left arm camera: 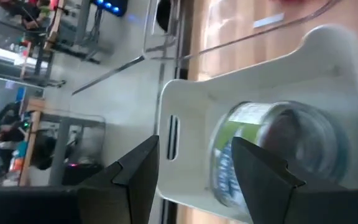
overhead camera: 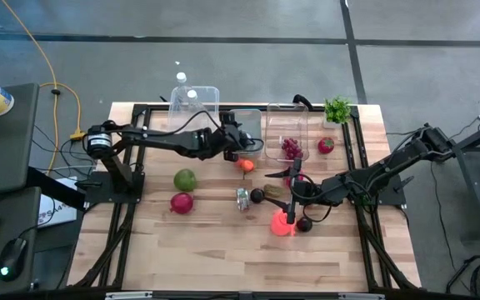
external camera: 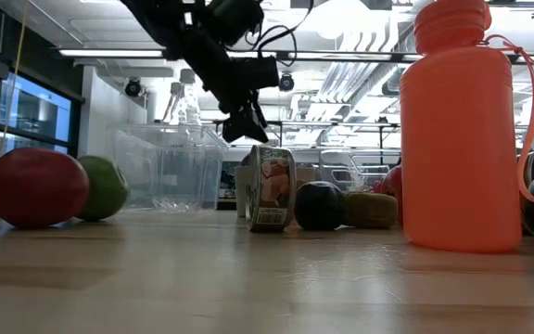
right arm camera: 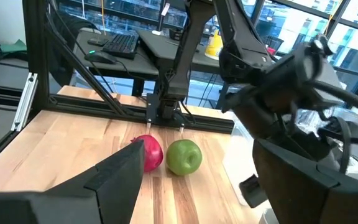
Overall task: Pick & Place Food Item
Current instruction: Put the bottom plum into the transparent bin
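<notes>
No lettering can be read anywhere. The can [external camera: 270, 188] on the table carries a printed label, its words too small to read.

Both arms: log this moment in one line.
left tool: open, over grey bin | right tool: open, by orange bottle | apple and pomegranate untouched

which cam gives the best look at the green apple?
Right wrist view: the green apple sits unobstructed and whole beside the red pomegranate. High view shows it small from above. Low view has it half hidden behind the red pomegranate. Left wrist view doesn't show it.
</notes>
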`<state>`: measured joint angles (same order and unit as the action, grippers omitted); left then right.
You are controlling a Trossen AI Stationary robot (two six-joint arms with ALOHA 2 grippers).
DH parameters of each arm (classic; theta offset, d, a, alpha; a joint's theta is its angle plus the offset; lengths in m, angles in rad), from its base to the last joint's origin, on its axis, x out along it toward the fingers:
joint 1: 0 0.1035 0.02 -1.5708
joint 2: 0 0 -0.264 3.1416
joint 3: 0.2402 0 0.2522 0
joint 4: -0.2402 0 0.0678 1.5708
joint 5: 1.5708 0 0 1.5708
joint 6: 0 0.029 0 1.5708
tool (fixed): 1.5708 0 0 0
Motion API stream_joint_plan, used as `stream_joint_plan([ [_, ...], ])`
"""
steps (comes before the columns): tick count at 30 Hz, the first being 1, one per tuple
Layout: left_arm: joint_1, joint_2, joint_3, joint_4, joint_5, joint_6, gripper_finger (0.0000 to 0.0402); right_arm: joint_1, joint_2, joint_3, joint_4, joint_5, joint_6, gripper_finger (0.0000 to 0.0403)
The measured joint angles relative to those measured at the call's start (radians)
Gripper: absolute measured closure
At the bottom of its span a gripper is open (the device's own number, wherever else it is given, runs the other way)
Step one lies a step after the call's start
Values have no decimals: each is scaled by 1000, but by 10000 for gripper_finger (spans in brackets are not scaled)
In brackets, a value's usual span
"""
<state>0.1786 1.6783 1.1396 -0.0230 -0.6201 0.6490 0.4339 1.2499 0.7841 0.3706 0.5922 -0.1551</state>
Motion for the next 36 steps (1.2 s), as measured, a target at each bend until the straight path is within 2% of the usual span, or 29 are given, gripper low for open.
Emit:
stream_joint_plan([
  [5,-70,-53,0,-24,74,-73,211,0,0,0,-2,0,0,116],
  [9,-144,-121,-1,-130,125,-129,211,0,0,0,-2,0,0,116],
  [12,-203,-185,0,-274,213,-186,211,0,0,0,-2,0,0,116],
  [15,-255,-235,0,-411,350,-261,211,0,0,0,-5,-11,0,116],
  [19,-309,-278,0,-537,482,-383,211,0,0,0,-24,-110,0,116],
  [22,-344,-285,0,-607,518,-475,211,7,0,0,-67,-210,-6,116],
  [24,-368,-285,0,-643,529,-536,211,17,0,0,-92,-214,-7,116],
  [26,-391,-280,0,-666,542,-581,211,31,-5,0,-97,-141,7,119],
  [32,-459,-274,0,-669,545,-655,211,117,-61,0,-204,163,27,136],
  [36,-499,-272,0,-669,545,-658,211,208,-109,0,-326,336,134,145],
])
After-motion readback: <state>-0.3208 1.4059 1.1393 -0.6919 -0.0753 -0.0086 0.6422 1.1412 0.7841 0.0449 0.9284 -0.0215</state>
